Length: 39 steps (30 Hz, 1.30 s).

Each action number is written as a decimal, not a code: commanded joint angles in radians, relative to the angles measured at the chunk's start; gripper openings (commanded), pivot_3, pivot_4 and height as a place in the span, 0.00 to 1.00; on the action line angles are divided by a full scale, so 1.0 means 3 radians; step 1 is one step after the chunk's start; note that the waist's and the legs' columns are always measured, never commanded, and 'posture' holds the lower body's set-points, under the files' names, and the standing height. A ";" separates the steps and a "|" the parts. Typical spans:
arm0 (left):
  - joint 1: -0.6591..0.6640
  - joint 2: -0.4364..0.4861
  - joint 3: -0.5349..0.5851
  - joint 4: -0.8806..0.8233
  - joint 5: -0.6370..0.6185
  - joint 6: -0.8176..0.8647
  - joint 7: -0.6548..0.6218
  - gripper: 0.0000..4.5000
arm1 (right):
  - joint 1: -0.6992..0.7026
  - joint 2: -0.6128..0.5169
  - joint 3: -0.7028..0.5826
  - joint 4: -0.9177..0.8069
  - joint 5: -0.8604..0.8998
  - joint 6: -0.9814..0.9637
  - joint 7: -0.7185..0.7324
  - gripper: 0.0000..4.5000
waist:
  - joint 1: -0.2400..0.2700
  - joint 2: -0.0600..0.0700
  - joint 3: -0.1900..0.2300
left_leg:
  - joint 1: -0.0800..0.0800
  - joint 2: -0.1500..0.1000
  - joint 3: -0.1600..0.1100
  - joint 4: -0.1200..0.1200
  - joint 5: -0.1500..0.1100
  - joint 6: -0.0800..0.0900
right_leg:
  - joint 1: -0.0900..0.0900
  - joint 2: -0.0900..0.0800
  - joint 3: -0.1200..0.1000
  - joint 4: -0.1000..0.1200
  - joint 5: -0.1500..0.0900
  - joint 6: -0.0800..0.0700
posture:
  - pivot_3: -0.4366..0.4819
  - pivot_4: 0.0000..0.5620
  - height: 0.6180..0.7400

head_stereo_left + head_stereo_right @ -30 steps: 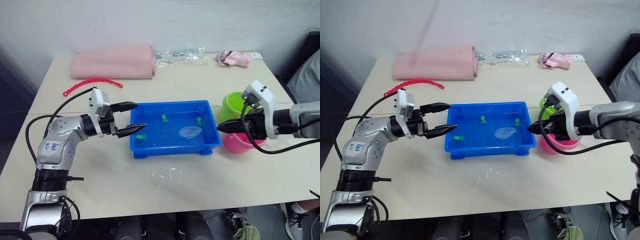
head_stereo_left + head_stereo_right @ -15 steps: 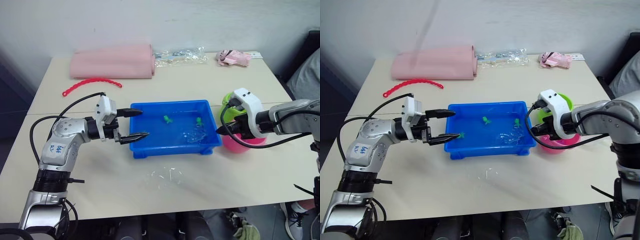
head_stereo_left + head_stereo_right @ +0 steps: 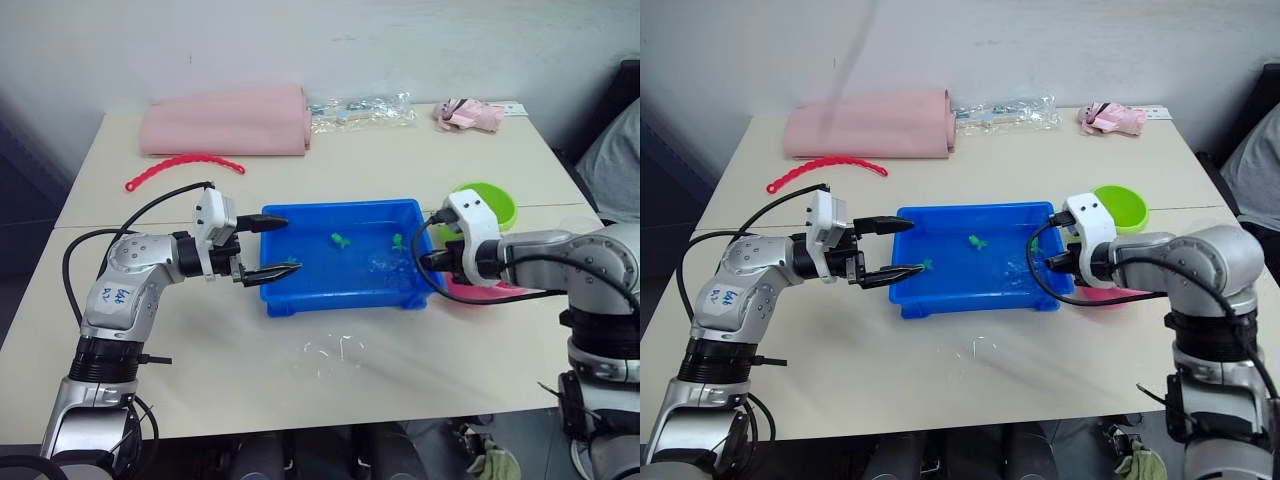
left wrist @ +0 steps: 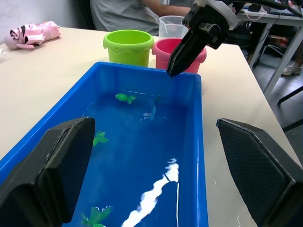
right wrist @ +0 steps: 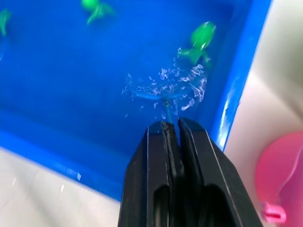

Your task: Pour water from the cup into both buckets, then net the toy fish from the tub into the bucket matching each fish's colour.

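At the blue tub's (image 3: 345, 256) right end, the net (image 5: 163, 92) is dipped beside a green fish (image 5: 201, 38), its handle pinched in the right gripper (image 5: 169, 125). The hoop should be slid under the fish, then lifted level. Left gripper (image 3: 272, 247) is held open above the tub's left rim. Lime bucket (image 4: 128, 45), pink bucket (image 4: 182, 52) and clear cup (image 4: 170, 26) are seen together from the left wrist.

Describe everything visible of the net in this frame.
The net is a small round hoop with a blue rim and fine mesh, dipped in the water of the blue tub near its right end, the water splashing around it. A green toy fish lies just beyond the rim. Its thin dark handle runs back between the fingers of the right gripper, which is shut on it above the tub's right wall.
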 commanded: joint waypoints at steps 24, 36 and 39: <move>-0.0009 -0.0053 0.0028 -0.0055 -0.0067 0.0028 -0.0033 0.99 | 0.0957 0.0388 -0.0572 -0.0734 -0.0484 -0.1165 0.0500 0.00 | -0.0001 -0.0001 0.0000 | 0.0001 -0.0001 -0.0001 -0.0003 0.0000 -0.0001 | 0.0000 0.0002 0.0000 -0.0001 0.0000 0.0000 | 0.48 0.27 1.00; -0.0036 -0.0066 0.0020 -0.0024 -0.0054 0.0020 -0.0045 0.99 | 0.1283 0.0528 -0.0285 -0.0623 -0.0876 -0.1801 0.0480 0.00 | -0.0002 -0.0001 0.0000 | 0.0002 -0.0001 -0.0001 -0.0003 0.0001 -0.0001 | 0.0000 0.0003 0.0000 0.0000 0.0000 0.0000 | 0.48 0.27 1.00; -0.0035 -0.0070 0.0019 -0.0026 -0.0052 0.0018 -0.0040 0.99 | 0.1275 0.0566 -0.0220 -0.0580 -0.0943 -0.1881 0.0479 0.00 | -0.0002 -0.0001 0.0000 | 0.0002 -0.0001 -0.0001 -0.0003 0.0001 -0.0001 | 0.0000 0.0002 0.0000 -0.0001 0.0000 0.0000 | 0.48 0.27 1.00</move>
